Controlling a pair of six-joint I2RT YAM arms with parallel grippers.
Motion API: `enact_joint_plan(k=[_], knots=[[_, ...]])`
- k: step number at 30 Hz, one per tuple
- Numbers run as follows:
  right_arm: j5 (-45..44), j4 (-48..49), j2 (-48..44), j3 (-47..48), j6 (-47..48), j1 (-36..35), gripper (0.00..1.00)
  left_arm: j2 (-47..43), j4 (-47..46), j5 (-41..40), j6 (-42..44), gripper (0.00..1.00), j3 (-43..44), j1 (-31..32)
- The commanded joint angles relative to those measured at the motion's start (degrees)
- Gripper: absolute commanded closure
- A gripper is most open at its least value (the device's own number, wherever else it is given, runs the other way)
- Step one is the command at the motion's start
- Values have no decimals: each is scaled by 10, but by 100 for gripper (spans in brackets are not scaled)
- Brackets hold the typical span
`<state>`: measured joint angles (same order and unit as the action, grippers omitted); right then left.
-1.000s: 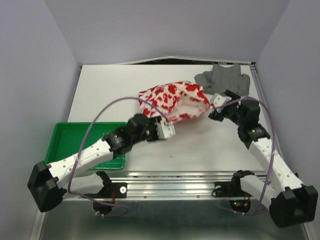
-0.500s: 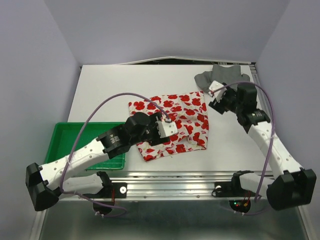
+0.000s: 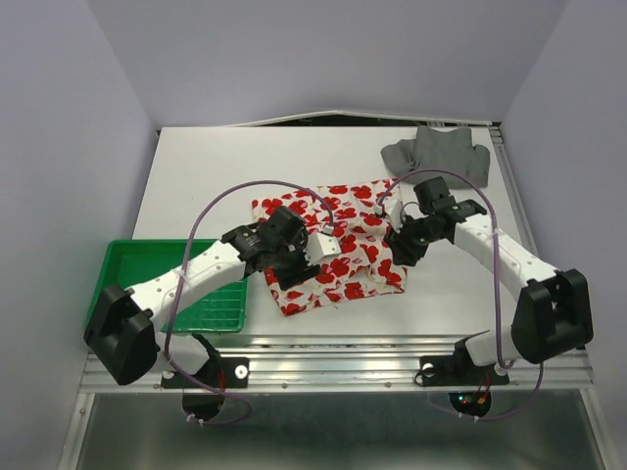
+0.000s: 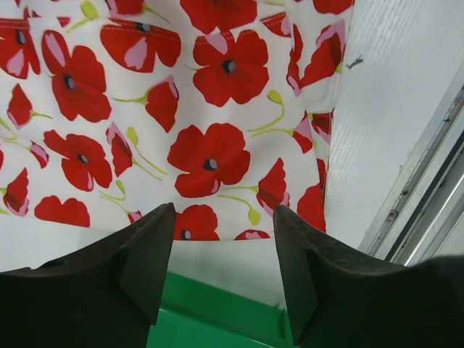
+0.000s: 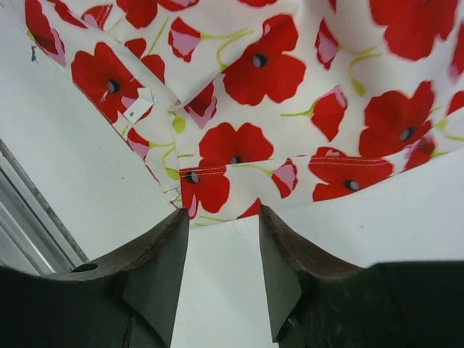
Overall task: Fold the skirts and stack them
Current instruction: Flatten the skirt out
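Note:
The white skirt with red flowers (image 3: 338, 247) lies spread flat on the table's near middle, and fills the left wrist view (image 4: 196, 109) and the right wrist view (image 5: 290, 87). The dark grey skirt (image 3: 438, 153) lies crumpled at the far right corner. My left gripper (image 3: 291, 271) hangs open over the printed skirt's left edge, nothing between its fingers (image 4: 223, 214). My right gripper (image 3: 402, 245) is open at that skirt's right edge; only bare table shows between its fingers (image 5: 221, 214).
A green plastic tray (image 3: 125, 266) stands at the near left, and shows just under the left fingers (image 4: 217, 312). The metal rail (image 3: 333, 345) runs along the table's near edge. Purple cables loop over both arms.
The printed skirt, held up and bunched a second ago, now lies flat. Both grippers have let it go. The left gripper drew back to its left edge; the right came down beside its right edge.

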<state>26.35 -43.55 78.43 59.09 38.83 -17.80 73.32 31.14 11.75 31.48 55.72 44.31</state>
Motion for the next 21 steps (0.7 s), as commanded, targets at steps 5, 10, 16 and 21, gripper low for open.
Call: enact_joint_plan(k=[5,10,16,21], knots=[[-30,-10,74,-3,-56,-21,49,51,32,-23,10,29,-27,2],[-46,8,95,-20,-56,-33,48,69,37,-3,19,29,-28,9],[-67,24,104,-50,-63,-50,47,66,15,-37,23,28,-67,64],[-109,57,115,-74,-69,-56,48,101,-10,-55,17,28,-76,72]])
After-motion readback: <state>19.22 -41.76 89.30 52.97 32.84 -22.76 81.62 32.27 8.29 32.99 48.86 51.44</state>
